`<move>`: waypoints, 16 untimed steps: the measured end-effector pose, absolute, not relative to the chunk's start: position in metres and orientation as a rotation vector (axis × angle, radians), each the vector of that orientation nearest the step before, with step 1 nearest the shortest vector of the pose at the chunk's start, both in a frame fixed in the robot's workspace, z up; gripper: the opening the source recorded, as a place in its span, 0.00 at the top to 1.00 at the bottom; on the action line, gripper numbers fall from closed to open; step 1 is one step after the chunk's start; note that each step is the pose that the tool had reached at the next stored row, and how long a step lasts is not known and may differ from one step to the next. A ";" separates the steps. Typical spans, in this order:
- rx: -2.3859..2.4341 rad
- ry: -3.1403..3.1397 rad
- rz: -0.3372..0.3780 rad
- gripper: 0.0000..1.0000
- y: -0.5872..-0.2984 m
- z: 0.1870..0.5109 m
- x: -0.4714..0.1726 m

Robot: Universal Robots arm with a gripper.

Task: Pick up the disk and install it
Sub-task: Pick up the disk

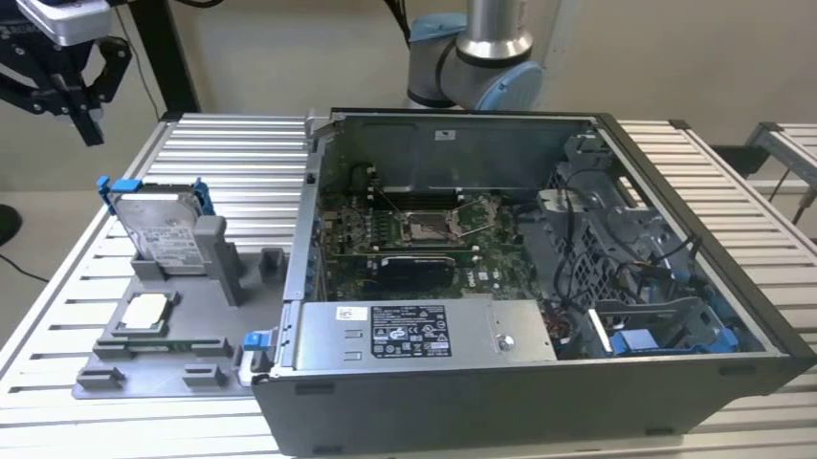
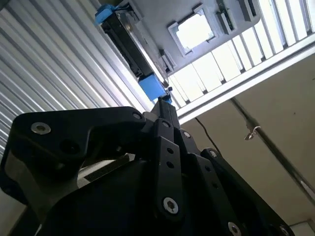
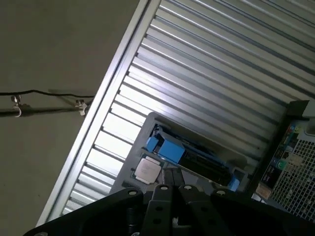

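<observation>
The disk (image 1: 160, 229) is a silver-grey drive with a white label in a blue carrier. It stands upright in a grey fixture (image 1: 166, 373) on the slatted table, at the exterior view's left. My gripper (image 1: 90, 134) hangs high above and beyond the disk, well clear of it, with its black fingers together and nothing between them. In the second wrist view the gripper tip (image 2: 165, 101) points toward the disk's edge (image 2: 130, 49). The first wrist view has the disk (image 3: 189, 157) just past the gripper tip (image 3: 173, 183).
An open computer case (image 1: 537, 382) takes up the table's middle and right, with a grey power supply box (image 1: 408, 330) and a blue-clipped bay (image 1: 638, 339) inside. A small silver chip (image 1: 143, 314) lies on the fixture. The arm's base (image 1: 479, 57) stands behind the case.
</observation>
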State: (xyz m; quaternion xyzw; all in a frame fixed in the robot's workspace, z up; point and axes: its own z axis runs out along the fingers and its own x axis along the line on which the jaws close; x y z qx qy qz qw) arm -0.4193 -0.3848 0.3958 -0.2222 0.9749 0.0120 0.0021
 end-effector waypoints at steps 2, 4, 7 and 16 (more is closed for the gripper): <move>-0.736 3.051 0.031 1.00 -0.385 0.396 -0.419; -0.782 3.041 0.024 1.00 -0.385 0.396 -0.419; -0.845 3.026 0.013 1.00 -0.385 0.396 -0.419; -1.058 2.965 -0.019 1.00 -0.385 0.396 -0.420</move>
